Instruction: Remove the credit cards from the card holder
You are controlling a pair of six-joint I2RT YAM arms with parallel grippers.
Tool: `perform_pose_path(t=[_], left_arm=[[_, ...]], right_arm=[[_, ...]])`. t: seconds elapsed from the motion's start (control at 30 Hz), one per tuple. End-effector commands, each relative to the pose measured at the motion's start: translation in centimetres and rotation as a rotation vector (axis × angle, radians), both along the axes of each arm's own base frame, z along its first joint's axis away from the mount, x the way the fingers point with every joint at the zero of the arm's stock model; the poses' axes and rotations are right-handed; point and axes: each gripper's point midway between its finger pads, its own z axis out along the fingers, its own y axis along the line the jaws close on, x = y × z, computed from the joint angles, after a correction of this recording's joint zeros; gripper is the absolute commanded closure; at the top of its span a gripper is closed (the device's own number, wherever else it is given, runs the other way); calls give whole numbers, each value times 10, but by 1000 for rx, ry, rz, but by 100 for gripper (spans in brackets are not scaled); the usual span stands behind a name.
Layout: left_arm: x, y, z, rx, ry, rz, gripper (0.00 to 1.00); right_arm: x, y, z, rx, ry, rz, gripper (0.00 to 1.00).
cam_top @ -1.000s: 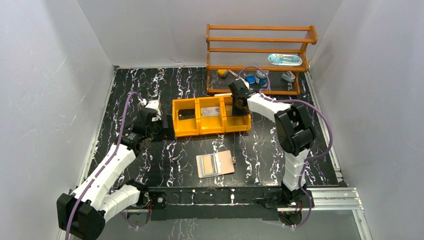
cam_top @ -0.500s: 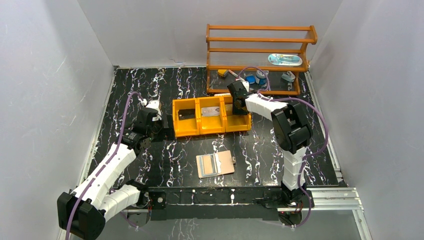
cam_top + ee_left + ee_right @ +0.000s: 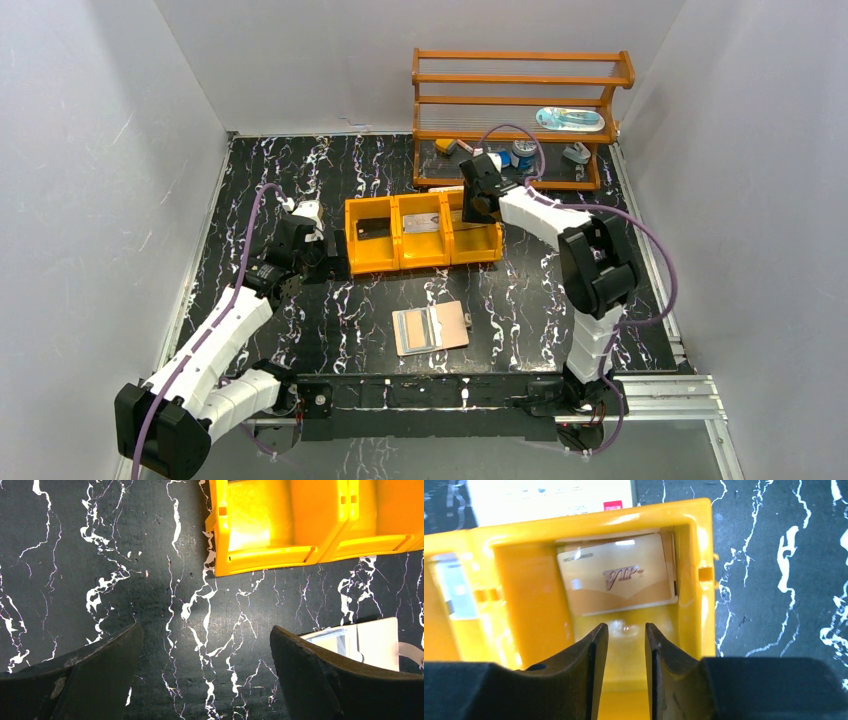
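The card holder (image 3: 430, 328) lies open and flat on the table in front of the arms; its corner shows in the left wrist view (image 3: 372, 639). A tan "VIP" credit card (image 3: 616, 575) lies in the right compartment of the orange tray (image 3: 420, 262). A greyish card (image 3: 421, 222) lies in the middle compartment, and a dark flat item (image 3: 372, 228) in the left one. My right gripper (image 3: 626, 626) hovers over the right compartment, jaws slightly apart and empty. My left gripper (image 3: 205, 628) is wide open and empty above bare table by the tray's left end (image 3: 260, 555).
A wooden shelf rack (image 3: 520, 110) with small items stands behind the tray, close to my right wrist. A white printed sheet (image 3: 549, 495) lies just beyond the tray. Grey walls enclose the table on the left, the right and the back.
My right gripper has lifted and drawn back a little from the tray's right compartment toward the shelf. The left arm and the card holder have not moved.
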Motion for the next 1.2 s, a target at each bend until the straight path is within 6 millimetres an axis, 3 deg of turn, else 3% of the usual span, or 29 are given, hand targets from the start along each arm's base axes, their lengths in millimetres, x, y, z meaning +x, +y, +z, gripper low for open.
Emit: perform_pose_path(t=[0.0,0.1,0.23,0.43,0.63,0.77,0.87,1.0,1.17], left_arm=[[1,0,3,0,-16,-10,2],[0,1,3,-2,-17,-7,2],[1,5,6,9,-29,16,2],[0,18,8,38,-39,87,2],[-2,24,6,52,-30,132,2],[-1,23,1,60,-8,131,2],[0,19,1,50,-5,114,2],[2,19,2,50,-14,108,2],[2,20,4,53,-24,107,2]], right_arm=[[-4,9,61,117,-120,18,57],[-31,14,80,206,-126,45,54],[-88,38,90,341,-96,121,51],[-176,67,63,333,4,156,45],[-234,94,43,326,83,168,45],[-256,112,27,301,139,189,44],[-261,120,13,249,154,197,42],[-264,112,-3,121,169,178,41],[-263,116,-5,97,166,210,40]])
